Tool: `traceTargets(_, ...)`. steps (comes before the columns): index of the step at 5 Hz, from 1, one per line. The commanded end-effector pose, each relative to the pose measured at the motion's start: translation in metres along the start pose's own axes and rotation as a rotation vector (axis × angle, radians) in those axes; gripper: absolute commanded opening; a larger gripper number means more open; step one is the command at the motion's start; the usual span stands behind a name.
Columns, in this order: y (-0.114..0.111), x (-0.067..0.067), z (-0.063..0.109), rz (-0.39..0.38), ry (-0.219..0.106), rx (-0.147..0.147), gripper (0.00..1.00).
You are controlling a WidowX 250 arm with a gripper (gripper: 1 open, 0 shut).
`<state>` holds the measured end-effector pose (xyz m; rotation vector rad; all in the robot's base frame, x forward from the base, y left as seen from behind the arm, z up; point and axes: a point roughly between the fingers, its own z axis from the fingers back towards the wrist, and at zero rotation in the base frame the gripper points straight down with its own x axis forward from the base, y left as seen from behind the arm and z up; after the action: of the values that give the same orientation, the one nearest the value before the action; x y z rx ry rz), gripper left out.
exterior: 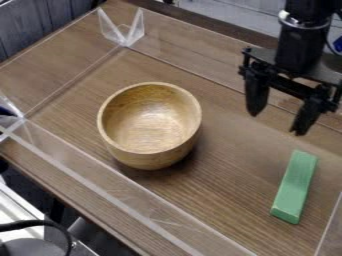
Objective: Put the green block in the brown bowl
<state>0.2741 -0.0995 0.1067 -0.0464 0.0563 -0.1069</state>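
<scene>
The green block (294,186) lies flat on the wooden table at the lower right, its long side running roughly toward the camera. My gripper (282,108) hangs above and slightly behind it, fingers pointing down and spread open, with nothing between them. To the left, the round light-brown wooden bowl (151,123) stands upright near the table's middle, and its inside holds nothing.
Clear plastic walls (60,165) border the wooden surface, with a transparent corner bracket (124,30) at the back left. Bare wood separates the bowl from the block.
</scene>
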Motion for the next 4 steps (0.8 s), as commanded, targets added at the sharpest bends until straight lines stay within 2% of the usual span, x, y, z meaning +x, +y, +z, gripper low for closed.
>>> traceTargets(1, -0.013, 0.005, 0.003, 0.001, -0.044, -0.025, 1.00)
traceTargets(3, -0.031, 0.006, -0.017, 0.006, -0.059, -0.051, 1.00)
traceTargets(4, -0.034, 0.009, -0.023, 0.008, -0.059, -0.052, 1.00)
